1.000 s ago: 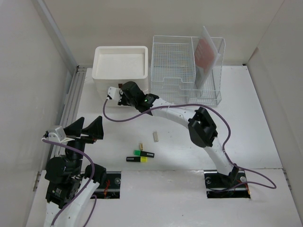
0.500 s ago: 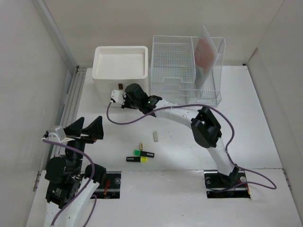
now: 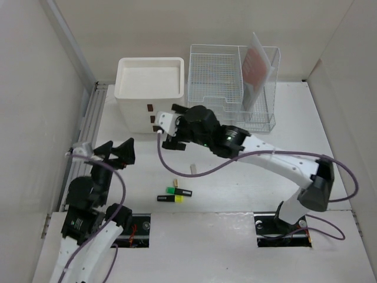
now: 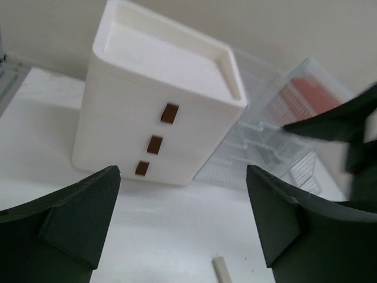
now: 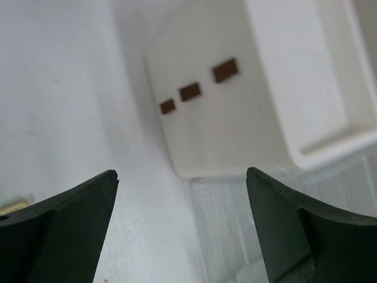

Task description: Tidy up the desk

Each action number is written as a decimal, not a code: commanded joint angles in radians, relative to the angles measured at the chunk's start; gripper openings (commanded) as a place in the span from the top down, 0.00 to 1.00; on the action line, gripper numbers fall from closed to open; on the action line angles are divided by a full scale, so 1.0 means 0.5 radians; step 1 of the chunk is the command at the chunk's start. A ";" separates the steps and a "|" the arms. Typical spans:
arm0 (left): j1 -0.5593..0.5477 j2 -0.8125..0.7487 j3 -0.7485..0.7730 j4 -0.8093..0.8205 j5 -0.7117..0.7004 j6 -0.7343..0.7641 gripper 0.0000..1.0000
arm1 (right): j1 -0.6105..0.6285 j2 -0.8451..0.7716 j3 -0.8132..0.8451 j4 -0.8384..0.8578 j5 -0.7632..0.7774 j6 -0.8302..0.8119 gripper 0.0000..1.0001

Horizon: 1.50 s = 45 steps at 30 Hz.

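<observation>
The desk (image 3: 306,135) is a white tabletop between pale walls. My right gripper (image 3: 172,127) hovers just in front of the white three-drawer box (image 3: 150,88), jaws open and empty; in its wrist view the right gripper (image 5: 181,177) faces the drawer box (image 5: 235,106) with all its brown handles flush. My left gripper (image 3: 119,143) stands open and empty at the left; its wrist view has the left gripper (image 4: 182,194) framing the drawer box (image 4: 159,112) and a beige stick (image 4: 222,271). The beige stick (image 3: 193,170), a small yellow piece (image 3: 175,181) and a green and a yellow highlighter lie loose mid-desk.
A wire rack (image 3: 227,85) holding a reddish folder (image 3: 257,65) stands right of the drawer box, and the wire rack (image 5: 235,236) shows below the right jaws. Purple cables trail from both arms. A metal rail (image 3: 88,127) runs along the left wall.
My right gripper has drawn back from the drawer box front and opened wide; its arm has swung out to the right. The left gripper has shifted slightly right and narrowed a little.
</observation>
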 commanded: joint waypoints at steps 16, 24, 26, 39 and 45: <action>-0.005 0.664 -0.536 0.692 0.245 -0.828 0.42 | -1.130 -0.901 -0.363 0.266 -0.958 0.981 0.08; -0.005 0.801 -0.985 1.322 0.223 -1.010 0.41 | -1.167 -1.045 -0.489 0.425 -1.130 1.123 0.09; -0.005 0.948 -0.985 1.442 0.223 -0.961 0.41 | -1.167 -1.063 -0.517 0.449 -1.130 1.123 0.09; 0.142 1.749 -0.666 1.623 0.174 -0.583 0.42 | -1.186 -1.045 -0.600 0.532 -1.155 1.141 0.10; 0.142 2.025 -0.397 1.479 0.153 -0.295 0.45 | -1.186 -1.045 -0.618 0.532 -1.155 1.141 0.10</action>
